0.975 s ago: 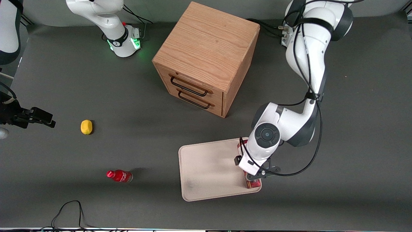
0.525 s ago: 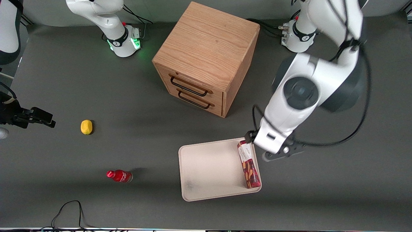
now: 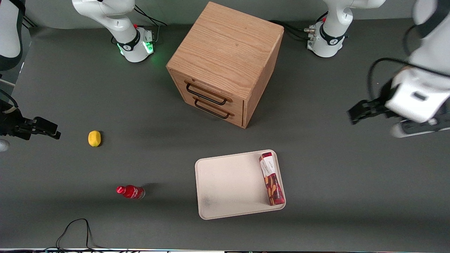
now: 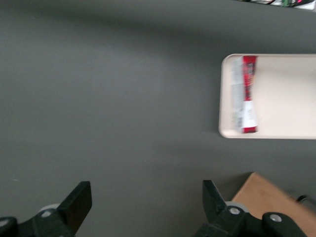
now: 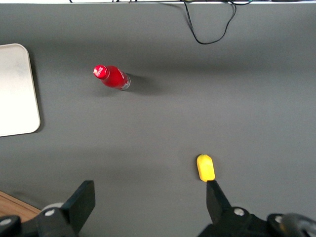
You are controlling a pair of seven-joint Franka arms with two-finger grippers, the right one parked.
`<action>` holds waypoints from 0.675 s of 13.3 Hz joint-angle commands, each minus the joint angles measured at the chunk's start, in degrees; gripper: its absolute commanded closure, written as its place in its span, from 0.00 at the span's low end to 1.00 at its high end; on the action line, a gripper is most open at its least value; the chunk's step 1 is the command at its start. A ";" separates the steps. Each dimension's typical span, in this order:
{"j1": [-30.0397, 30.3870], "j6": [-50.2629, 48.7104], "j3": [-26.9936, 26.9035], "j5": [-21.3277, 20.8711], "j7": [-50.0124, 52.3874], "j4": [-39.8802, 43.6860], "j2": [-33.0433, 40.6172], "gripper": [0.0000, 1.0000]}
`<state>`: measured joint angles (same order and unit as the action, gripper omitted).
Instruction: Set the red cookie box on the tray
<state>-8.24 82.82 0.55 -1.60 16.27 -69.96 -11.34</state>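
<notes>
I saw the red cookie box [image 3: 271,178] lying flat in the tray [image 3: 228,182], along the short rim at the working arm's end, its white-label end pointing to about 12 o'clock and slightly tilted. It touched nothing but the tray; the wrist camera showed the same, the red cookie box [image 4: 245,94] hugging one short edge of the tray [image 4: 286,98].

The gripper [image 3: 358,110] hung above the bare counter [image 3: 334,168], well apart from the tray, at roughly 2 o'clock from the box toward the working arm's end. Its fingers [image 4: 79,200] stood wide apart with nothing between them.

At about 11 o'clock from the tray stood the wooden drawer cabinet [image 3: 225,63], farther from the front camera, two black handles on its front; it was near the tray but not touching. Toward the parked arm's end, at about 9 o'clock, the small red bottle [image 3: 130,192] lay on its side, and the yellow lemon [image 3: 94,138] sat farther along at about 10 o'clock. A black cable [image 3: 75,230] looped at the counter's near edge. Nothing lay between gripper and tray.
</notes>
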 commanded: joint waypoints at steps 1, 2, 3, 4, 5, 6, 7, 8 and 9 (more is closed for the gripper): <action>5.75 2.16 0.68 -0.07 -9.37 -10.43 8.34 0.00; 7.26 2.43 0.68 -0.07 -11.15 -11.24 8.97 0.00; 8.15 3.39 0.60 -0.07 -11.87 -11.42 8.97 0.00; 8.15 4.53 0.51 -0.07 -12.13 -11.86 8.97 0.00; 7.98 5.41 0.51 -0.24 -12.05 -12.39 8.97 0.00; 7.46 5.77 0.59 -0.42 -11.96 -12.65 8.97 0.00; 7.36 5.69 0.68 -0.42 -11.96 -12.83 9.06 0.00; 7.19 6.29 0.77 -0.42 -11.96 -13.79 9.76 0.00; 6.67 7.52 0.77 -0.42 -11.96 -15.89 11.07 0.00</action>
<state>-0.52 87.91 1.53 -1.57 4.90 -81.20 -3.88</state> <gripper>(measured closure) 0.000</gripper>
